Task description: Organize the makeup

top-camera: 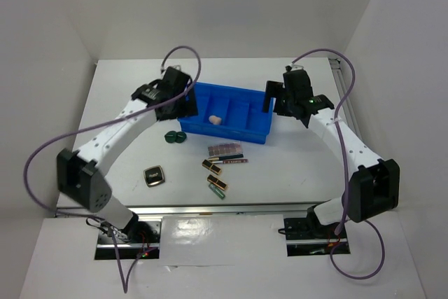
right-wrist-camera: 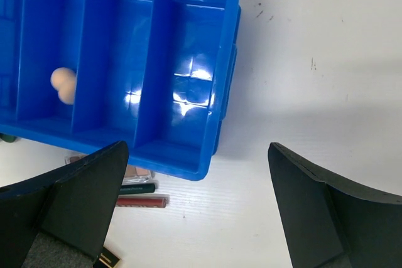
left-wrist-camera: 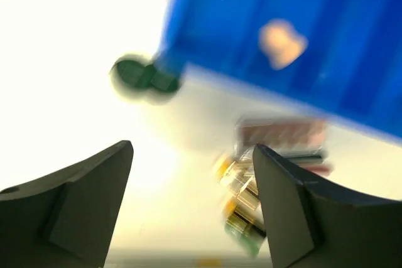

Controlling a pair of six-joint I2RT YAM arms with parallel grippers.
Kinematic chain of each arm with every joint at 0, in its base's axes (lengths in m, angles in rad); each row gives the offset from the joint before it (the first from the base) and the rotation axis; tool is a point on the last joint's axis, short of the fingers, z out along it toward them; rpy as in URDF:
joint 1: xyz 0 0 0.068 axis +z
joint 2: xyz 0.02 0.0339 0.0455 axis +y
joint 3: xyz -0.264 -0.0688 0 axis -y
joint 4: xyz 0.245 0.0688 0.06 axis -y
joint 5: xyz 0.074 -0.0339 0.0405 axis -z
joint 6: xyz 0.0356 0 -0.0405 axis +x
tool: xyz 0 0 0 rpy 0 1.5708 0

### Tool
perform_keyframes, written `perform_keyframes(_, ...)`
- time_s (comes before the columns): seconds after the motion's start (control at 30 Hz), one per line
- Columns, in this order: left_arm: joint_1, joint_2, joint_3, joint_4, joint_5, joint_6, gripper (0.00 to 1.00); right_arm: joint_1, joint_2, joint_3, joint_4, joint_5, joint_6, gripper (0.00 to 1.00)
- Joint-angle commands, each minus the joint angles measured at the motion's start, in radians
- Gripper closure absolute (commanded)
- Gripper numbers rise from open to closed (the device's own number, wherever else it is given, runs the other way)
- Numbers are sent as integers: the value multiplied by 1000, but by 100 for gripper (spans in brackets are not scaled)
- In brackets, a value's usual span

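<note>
tray [top-camera: 234, 132]: blue, centre of the top view; sponge [top-camera: 215, 120] inside, left of middle.
left gripper [left-wrist-camera: 193, 152]: fingers spread, empty, at the tray's left end.
right gripper [right-wrist-camera: 198, 155]: fingers spread, empty, over the tray's right end.
palette [top-camera: 225, 149], compact [top-camera: 154, 175], cases [top-camera: 215, 174], green piece [top-camera: 175, 137]: on the table [top-camera: 294, 166], below the tray.
step: probably between placements; next, reach for a loose piece.

White-shelled arms [top-camera: 119, 127], black joint blocks; left gripper [left-wrist-camera: 193, 149] and right gripper [right-wrist-camera: 198, 147] black, wedge-fingered; purple cable [top-camera: 322, 50] loops along each arm.

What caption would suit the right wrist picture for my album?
Open right tool above the end of a blue divided tray holding one peach sponge.
</note>
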Motion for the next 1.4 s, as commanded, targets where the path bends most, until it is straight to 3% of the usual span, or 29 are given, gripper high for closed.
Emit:
perform_keyframes(0.0, -16, -206, -210, -203, -149, -206, 8, -12, 4, -10, 25, -14, 10, 0)
perform_keyframes(0.13, -16, -390, -396, -353, -124, -473, 5, -22, 29, 1, 25, -59, 19, 0)
perform_keyframes(0.27, -16, -483, -537, -326, -77, -520, 3, -22, 38, 10, 36, -71, 19, 0)
perform_keyframes(0.43, -16, -426, -614, -304, -55, -549, 0, -22, 38, 10, 36, -71, 19, 0)
perform_keyframes(0.77, 71, -375, -710, -162, -75, -474, 0, -22, 38, 10, 36, -80, 10, 0)
perform_keyframes(1.13, 198, -336, -782, -16, 3, -357, 0, -22, 38, 10, 36, -80, 1, 0)
perform_keyframes(1.37, 219, -285, -819, 78, 57, -316, 0, -22, 38, 10, 36, -80, 1, 0)
